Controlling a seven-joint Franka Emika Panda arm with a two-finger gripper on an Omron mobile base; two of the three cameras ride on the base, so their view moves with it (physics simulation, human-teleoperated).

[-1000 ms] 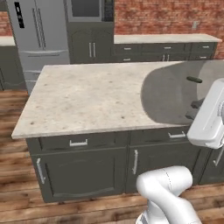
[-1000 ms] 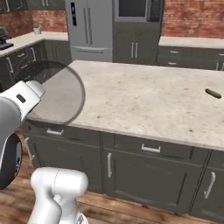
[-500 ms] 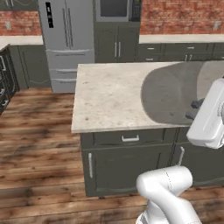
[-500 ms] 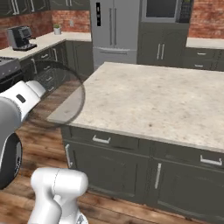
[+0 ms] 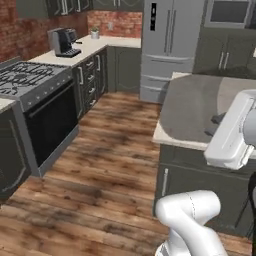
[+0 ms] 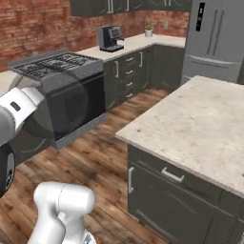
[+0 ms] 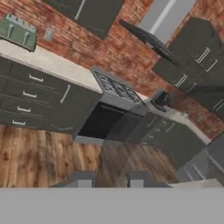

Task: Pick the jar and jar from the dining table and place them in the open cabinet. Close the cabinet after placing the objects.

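The robot's gripper [image 7: 110, 179] is closed down narrow on the grey jar [image 5: 192, 107], a wide frosted vessel carried at the end of the white arm, above the near corner of the dining table [image 6: 190, 128]. From the left base view the jar reads as a broad, see-through, round-shouldered shape in front of the stone top, with the dark fingers [image 5: 218, 118] at its right side. From the right base view it shows as a faint, nearly round disc [image 6: 66, 112] beside the hand. Which way its long axis runs cannot be told from these outlines.

Beyond the table's corner lies a bare wooden floor [image 5: 110, 165]. Across it stands a black stove [image 5: 35, 80] with burners on top, set in a run of dark grey lower units. Farther along that counter sits a coffee machine [image 5: 62, 41] against the brick wall [image 6: 43, 28]. A steel fridge [image 5: 167, 45] stands at the far end of the room. The hand view looks out at the stove, with a range hood [image 7: 162, 19] and dark wall cabinets [image 7: 197, 52] above it.
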